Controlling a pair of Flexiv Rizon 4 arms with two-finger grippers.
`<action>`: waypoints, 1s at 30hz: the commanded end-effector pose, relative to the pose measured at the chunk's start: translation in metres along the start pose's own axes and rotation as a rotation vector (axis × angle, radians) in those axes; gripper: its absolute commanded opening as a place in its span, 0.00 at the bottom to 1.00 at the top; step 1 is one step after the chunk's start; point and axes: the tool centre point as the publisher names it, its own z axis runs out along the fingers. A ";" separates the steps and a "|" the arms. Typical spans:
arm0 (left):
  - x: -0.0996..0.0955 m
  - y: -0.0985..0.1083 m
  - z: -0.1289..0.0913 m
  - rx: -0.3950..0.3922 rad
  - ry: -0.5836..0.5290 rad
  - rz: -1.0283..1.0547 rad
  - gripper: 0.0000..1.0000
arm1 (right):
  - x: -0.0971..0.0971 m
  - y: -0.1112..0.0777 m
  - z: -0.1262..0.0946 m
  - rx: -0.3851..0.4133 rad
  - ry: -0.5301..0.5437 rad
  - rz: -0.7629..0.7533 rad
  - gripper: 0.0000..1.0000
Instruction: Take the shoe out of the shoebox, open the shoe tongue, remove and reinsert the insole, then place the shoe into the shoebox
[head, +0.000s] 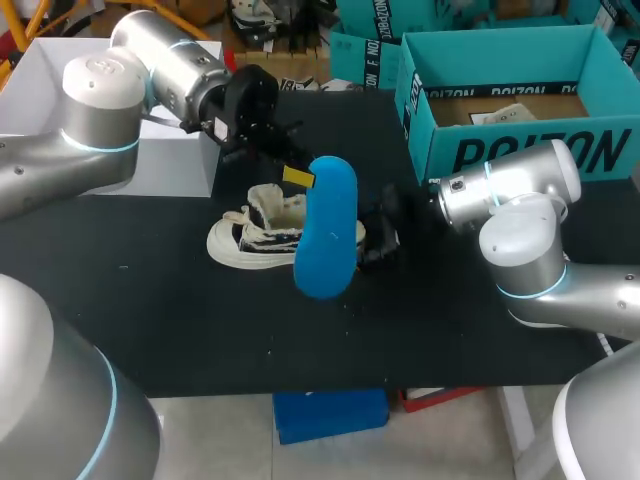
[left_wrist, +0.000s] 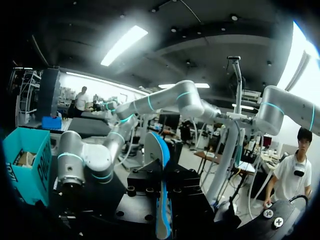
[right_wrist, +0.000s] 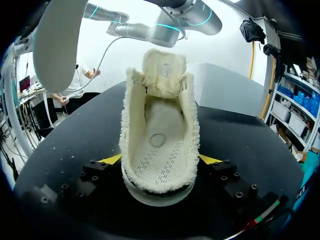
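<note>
Blue insole (head: 326, 228) above shoe (head: 258, 236), table (head: 200, 330) centre

Way into the shoe half blocked

I saw the long blue foam insole (head: 326, 228) hanging over the cream fleece-lined shoe (head: 255, 240), barring its heel end; the black tabletop (head: 200, 320) in front lay free, and the open teal cardboard shoebox (head: 520, 150) walled the far right.

The shoe (right_wrist: 159, 145) lies heel-first toward the camera on the black table (right_wrist: 250, 150), its fleecy cream lining and perforated inside laid open and the tongue (right_wrist: 164, 75) standing up at the far end. The right gripper (right_wrist: 160, 161) has a yellow fingertip (right_wrist: 111, 159) on either side of the heel, seemingly pressed against it, though the fleece hides the exact contact. A pale insole (right_wrist: 60, 45) hangs in the air above and beside the shoe, and the left arm (right_wrist: 170, 30) stretches across behind the tongue.
</note>
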 end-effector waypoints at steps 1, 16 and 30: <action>0.000 0.001 0.001 0.000 -0.002 0.002 0.00 | -0.001 -0.002 0.001 0.001 0.001 0.001 0.00; 0.022 -0.052 -0.015 0.171 -0.205 -0.122 0.00 | -0.001 -0.002 0.001 0.001 0.001 0.001 0.00; 0.041 -0.077 -0.024 0.242 -0.370 -0.154 0.00 | -0.001 -0.002 0.001 0.001 0.001 0.001 0.00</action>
